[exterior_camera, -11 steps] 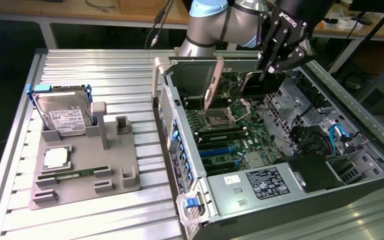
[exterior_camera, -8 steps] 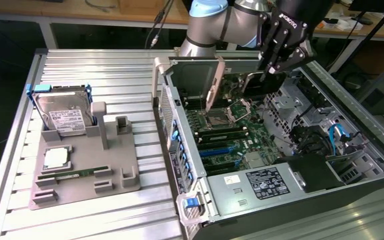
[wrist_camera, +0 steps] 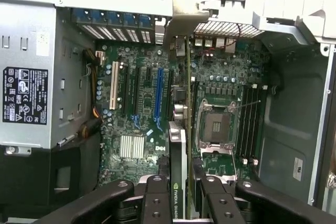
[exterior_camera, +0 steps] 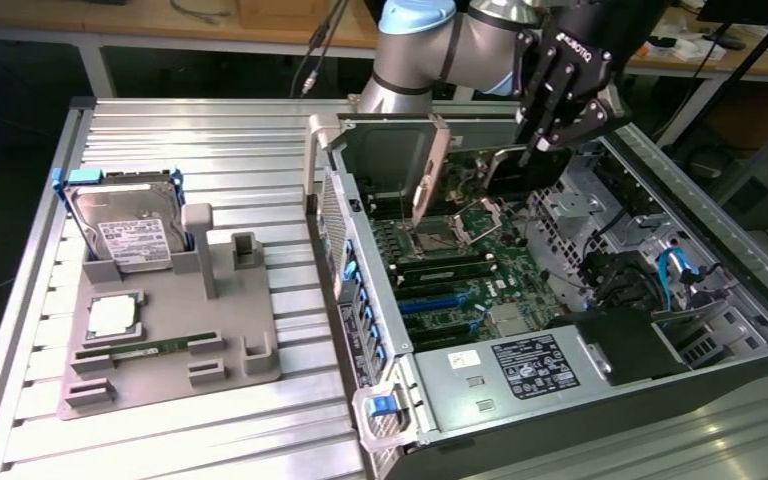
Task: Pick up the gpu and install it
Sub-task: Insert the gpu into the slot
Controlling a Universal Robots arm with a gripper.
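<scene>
- The gpu is held edge-on over the motherboard. It is pinched between the two black fingers of the gripper, whose jaws are pressed against its two faces.
- The card's thin upper edge is seen as a line crossing the motherboard, between the blue expansion slot and the CPU socket.
- The bracket end is turned toward the motherboard's rear edge, just beside the perforated vent grille in the case wall.
- Whether the card's lower edge touches the motherboard cannot be told.
- Open room is left on both sides of the card. The white slot and finned heatsink lie on one side, and the memory slots lie beyond the socket on the other.
- The motherboard is bounded on one side by the power supply.
- The card is thin, flat and dark. A label with a green NVIDIA mark is seen near the fingers.
- A hard drive and a memory stick are kept on a grey fixture, well apart from the motherboard.
</scene>
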